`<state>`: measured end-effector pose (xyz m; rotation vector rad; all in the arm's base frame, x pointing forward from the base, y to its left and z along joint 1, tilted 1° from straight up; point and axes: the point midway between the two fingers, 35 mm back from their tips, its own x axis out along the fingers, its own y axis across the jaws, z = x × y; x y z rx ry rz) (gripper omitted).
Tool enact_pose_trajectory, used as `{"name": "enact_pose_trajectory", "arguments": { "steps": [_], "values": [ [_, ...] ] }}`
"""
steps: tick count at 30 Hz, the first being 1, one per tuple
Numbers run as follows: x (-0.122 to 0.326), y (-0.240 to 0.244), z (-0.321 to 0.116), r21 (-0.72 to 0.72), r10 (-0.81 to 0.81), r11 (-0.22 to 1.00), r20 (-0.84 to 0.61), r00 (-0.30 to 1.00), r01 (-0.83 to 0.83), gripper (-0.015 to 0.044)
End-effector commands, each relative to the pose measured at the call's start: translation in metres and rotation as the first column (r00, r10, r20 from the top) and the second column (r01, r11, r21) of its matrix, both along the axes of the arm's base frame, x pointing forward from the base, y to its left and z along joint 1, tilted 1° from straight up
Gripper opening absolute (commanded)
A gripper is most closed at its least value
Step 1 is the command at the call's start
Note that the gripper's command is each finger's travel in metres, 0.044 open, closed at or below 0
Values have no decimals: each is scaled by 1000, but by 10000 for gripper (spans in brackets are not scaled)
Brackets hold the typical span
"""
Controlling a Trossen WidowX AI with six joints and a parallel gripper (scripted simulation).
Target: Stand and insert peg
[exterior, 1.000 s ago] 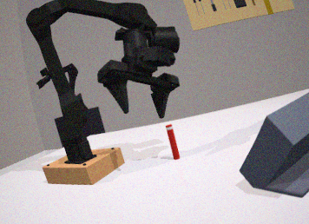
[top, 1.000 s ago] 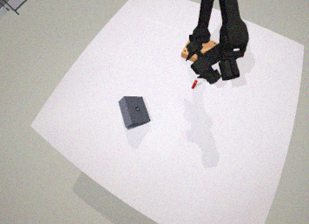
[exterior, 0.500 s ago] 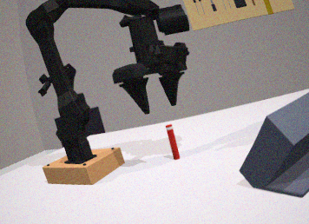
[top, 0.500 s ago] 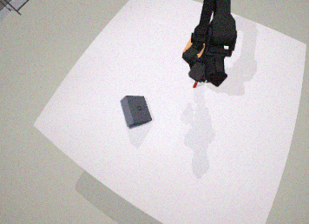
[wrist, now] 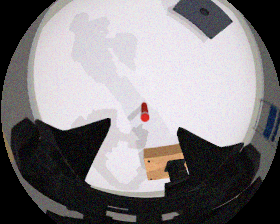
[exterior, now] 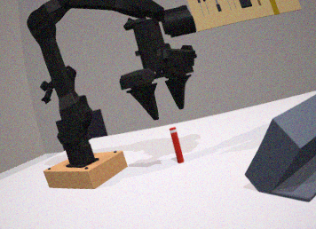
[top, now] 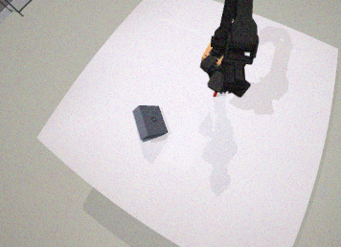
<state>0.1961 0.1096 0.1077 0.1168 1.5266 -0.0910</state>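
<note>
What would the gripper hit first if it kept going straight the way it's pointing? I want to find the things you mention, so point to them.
Probably the banded top of the upright red peg [top: 215,94] [exterior: 177,146] [wrist: 144,114], or the table just beside it; exact alignment is unclear.

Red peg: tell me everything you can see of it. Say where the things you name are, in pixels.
The red peg [top: 215,94] [exterior: 177,146] [wrist: 144,113] is a slim, smooth cylinder with a white band near its upper end. It stands upright on its plain end on the white table [top: 96,93] [exterior: 142,206] [wrist: 200,80], below the open end effector [exterior: 169,114] [wrist: 145,126], whose fingers do not touch it.
</note>
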Motion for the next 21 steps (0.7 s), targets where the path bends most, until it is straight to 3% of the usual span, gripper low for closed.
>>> {"name": "enact_pose_trajectory", "arguments": {
  "steps": [1, 21],
  "values": [
    [-1, 0, -9, -1, 13, 1000, -8, 1000, -13, 440],
    [2, 1, -38, -1, 13, 1000, -7, 1000, -13, 440]
  ]
}}
